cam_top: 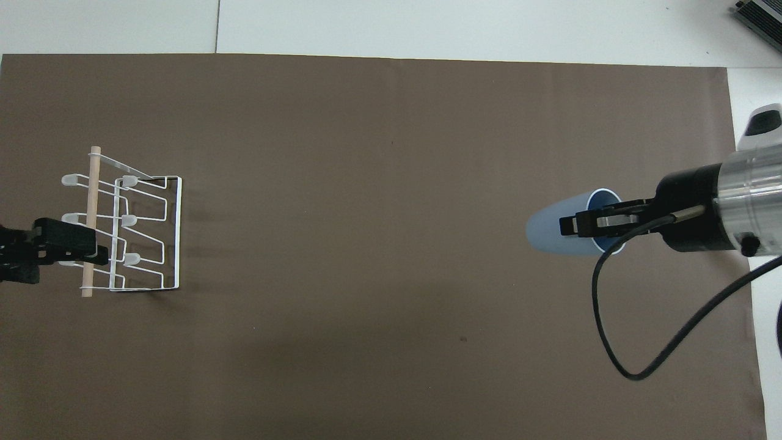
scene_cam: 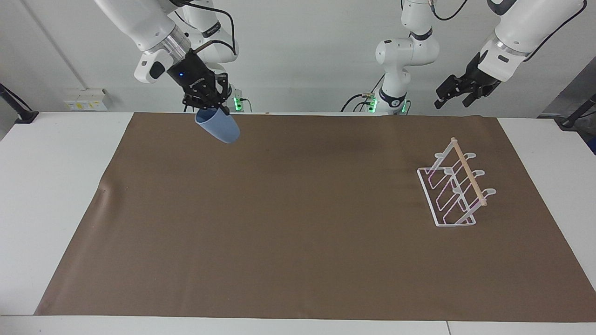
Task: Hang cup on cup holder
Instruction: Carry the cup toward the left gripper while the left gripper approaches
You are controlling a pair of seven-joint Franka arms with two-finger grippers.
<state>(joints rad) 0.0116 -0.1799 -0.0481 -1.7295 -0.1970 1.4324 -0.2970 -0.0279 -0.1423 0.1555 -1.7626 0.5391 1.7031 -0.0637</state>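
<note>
Nearest the robots, the right gripper (scene_cam: 206, 103) is held in the air over the right arm's end of the brown mat (scene_cam: 298, 260), clamped on the rim of the light blue cup (scene_cam: 218, 126): one finger is seen inside the mouth and one outside in the overhead view. The cup is tilted, its mouth up toward the gripper and its closed base slanting down toward the middle of the table, clear of the mat. The left gripper (scene_cam: 455, 91) waits in the air at the left arm's end, above the white wire cup holder (scene_cam: 454, 190), with its fingers spread and nothing between them. Farther from the robots than both grippers, the cup holder stands on the mat, well apart from the cup, its wooden dowel (scene_cam: 468, 172) along the top and all its prongs bare. The carry across the table is judged to be the step in hand. A rim pinch on smooth, tapering plastic is thought liable to let the cup swivel or slip if swung fast. A mouth misaligned with a slanted prong could push the light rack along the mat or tip it.
</note>
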